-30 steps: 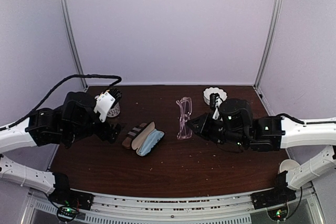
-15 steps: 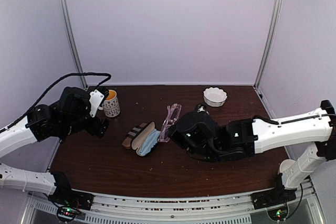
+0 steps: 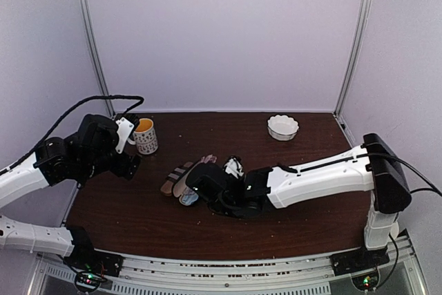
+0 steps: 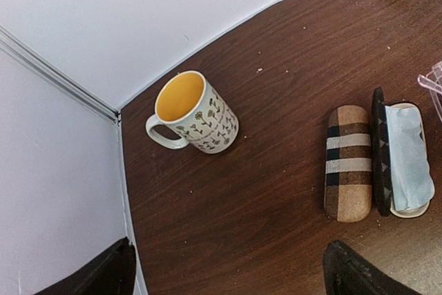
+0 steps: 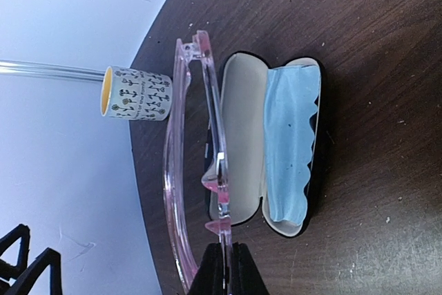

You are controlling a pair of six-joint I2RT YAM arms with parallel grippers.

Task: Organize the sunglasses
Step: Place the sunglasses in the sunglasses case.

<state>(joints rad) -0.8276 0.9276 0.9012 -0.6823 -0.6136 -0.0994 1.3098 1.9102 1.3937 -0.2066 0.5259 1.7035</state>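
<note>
Right gripper (image 5: 222, 257) is clamped narrow on the pink glasses (image 5: 218, 150), pinching the thin frame near the nose bridge.

In the right wrist view the pair hangs lengthwise just at 9 o'clock of the open black case (image 5: 242, 136). Contact with the case rim cannot be determined. A blue cloth (image 5: 293, 150) fills the 3 o'clock half of the case. The cream-lined half nearest the glasses is bare.

Left gripper (image 4: 228, 267) stands wide and empty toward 9 o'clock on the table (image 3: 311, 219), near the mug (image 4: 193, 115). The tan striped case (image 4: 347, 164) is closed and lies against the black case at its 9 o'clock in the left wrist view. No dark pair is visible in any view.

Assessment: the step in hand is seating the pink pair in the open case.
- The frame already runs roughly parallel to the case, and that alignment should be kept.
- The pair likely needs to shift toward 3 o'clock, then descend slowly until it sits inside the walls before release.
- The rim may snag the frame.
- The light case may slide if pushed.
</note>
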